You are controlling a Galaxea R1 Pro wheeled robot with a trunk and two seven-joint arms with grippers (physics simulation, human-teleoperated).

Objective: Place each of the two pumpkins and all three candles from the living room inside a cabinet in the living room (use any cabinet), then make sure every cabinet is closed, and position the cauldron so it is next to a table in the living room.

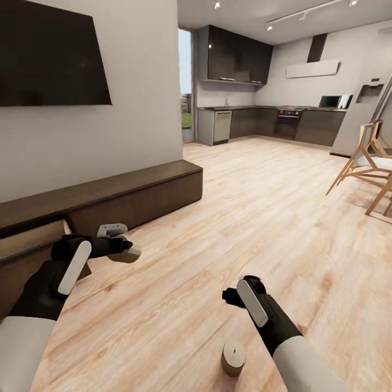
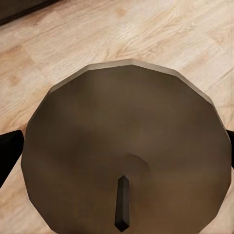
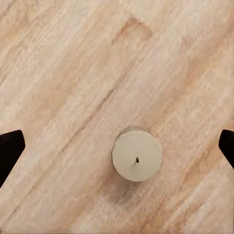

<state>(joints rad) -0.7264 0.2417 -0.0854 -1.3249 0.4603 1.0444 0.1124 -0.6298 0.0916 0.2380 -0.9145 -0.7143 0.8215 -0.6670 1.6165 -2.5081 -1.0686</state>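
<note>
A beige pillar candle [image 1: 126, 251] is held in the left gripper [image 1: 121, 245], whose fingers are closed against its sides; in the left wrist view its flat top and dark wick fill most of the frame above the wooden floor [image 1: 261, 218]. The gripper hangs just in front of the long dark-brown cabinet [image 1: 109, 198], where 1 pull-out front [image 1: 32, 239] stands open beside the left arm. A 2nd candle [image 1: 233, 356] is seen upright on the floor, just below the right gripper [image 1: 231, 296]. In the right wrist view that candle [image 3: 137, 154] lies between the 2 dark fingertips [image 3: 9, 151], which are spread wide with nothing held.

The step in hand is judged to be the stowing of candles: 1 is gripped and ready for the open drawer, 1 is not yet picked up. Next, the held candle would need to be carried over the drawer opening and released, while the right gripper would need to be lowered around the standing candle and closed.
</note>
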